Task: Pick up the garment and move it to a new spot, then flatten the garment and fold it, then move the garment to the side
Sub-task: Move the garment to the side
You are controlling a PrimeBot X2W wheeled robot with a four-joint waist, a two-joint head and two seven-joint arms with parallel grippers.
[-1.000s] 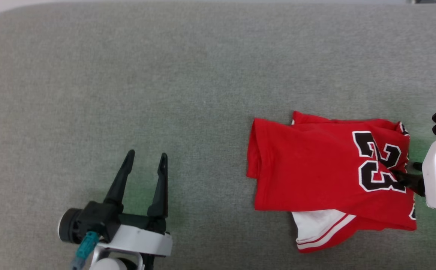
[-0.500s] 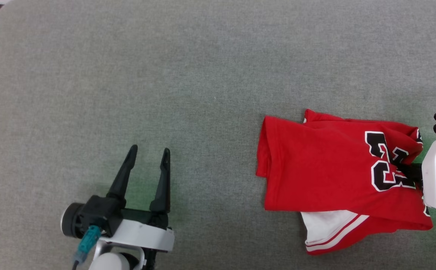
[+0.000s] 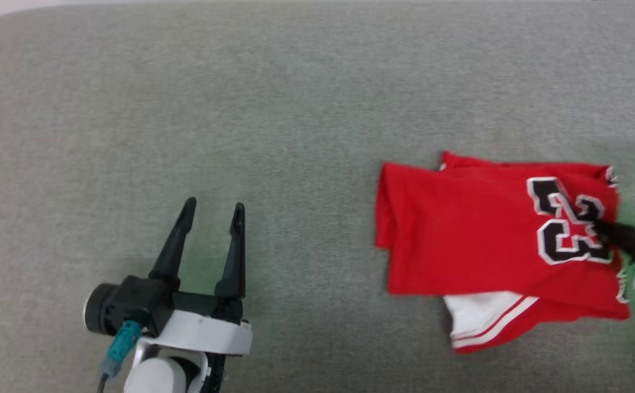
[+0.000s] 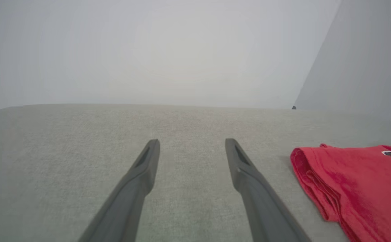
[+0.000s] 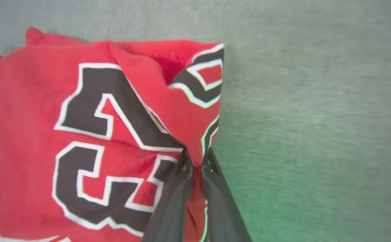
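Grey cloth (image 3: 295,109) covers the whole top, flat and bare on every side. The right gripper (image 5: 195,161) has its two fingers pressed tight together on a pinch of the shirt (image 3: 470,234), right at the edge nearest to it, by the big black number (image 5: 114,134). The rest of the shirt lies folded on the cloth, reaching away from that gripper's tips toward the left gripper (image 3: 213,206). A white sleeve (image 3: 475,322) with stripes pokes out from under the red part. I think the shirt is light and very soft, so it will droop and bunch when lifted, and the folds could slide apart. One pinch at one edge will likely let the far side drag. A hold on thick layers looks safer than on one thin layer. The left gripper has its fingers wide apart with nothing between them, and the shirt's folded edge is well off to its right. Lots of bare cloth lies ahead of both grippers and between them, so there is room to move. The rim of the top runs far ahead of the left gripper's fingers, with a pale wall (image 4: 182,50) behind it.
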